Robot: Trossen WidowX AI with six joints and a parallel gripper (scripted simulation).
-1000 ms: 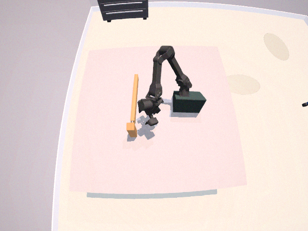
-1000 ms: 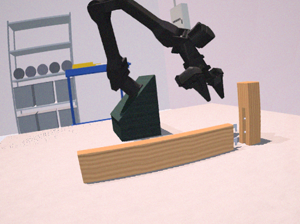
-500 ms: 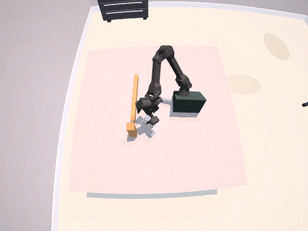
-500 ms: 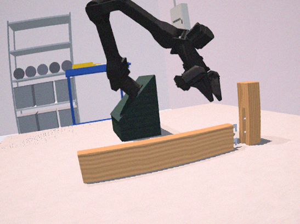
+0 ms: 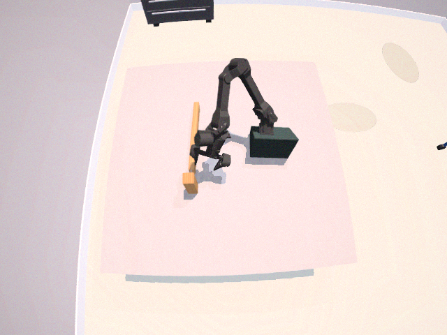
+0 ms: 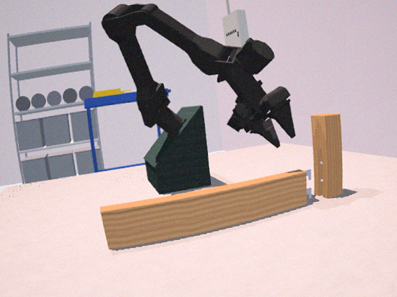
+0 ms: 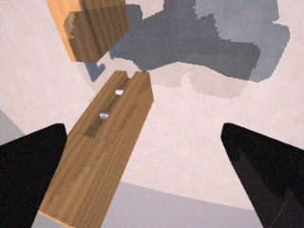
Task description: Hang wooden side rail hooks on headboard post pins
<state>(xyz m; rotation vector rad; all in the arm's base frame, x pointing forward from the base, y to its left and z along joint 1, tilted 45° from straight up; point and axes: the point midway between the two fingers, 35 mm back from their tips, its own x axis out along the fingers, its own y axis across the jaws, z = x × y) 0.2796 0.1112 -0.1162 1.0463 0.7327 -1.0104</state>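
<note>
The wooden side rail (image 5: 194, 124) (image 6: 207, 213) (image 7: 100, 35) lies on its long edge on the table. Two steel hooks (image 6: 309, 192) (image 7: 95, 71) stick out from its end, short of the post and not touching the pins. The headboard post (image 5: 190, 183) (image 6: 332, 155) (image 7: 95, 166) stands upright, with its slot facing the hooks. Two pins show in the slot, the upper pin (image 6: 320, 162) (image 7: 104, 115) and the lower pin (image 6: 321, 180) (image 7: 119, 92). My gripper (image 5: 205, 167) (image 6: 285, 141) (image 7: 146, 131) is open and empty, above the table near the hook end and post, pointing down at a slant.
The dark green arm base (image 5: 269, 146) (image 6: 185, 163) stands on the pink table top (image 5: 252, 223) (image 6: 208, 274), beyond the rail in the exterior view. A shelf rack (image 6: 53, 70) and a blue bench (image 6: 109, 100) stand in the background.
</note>
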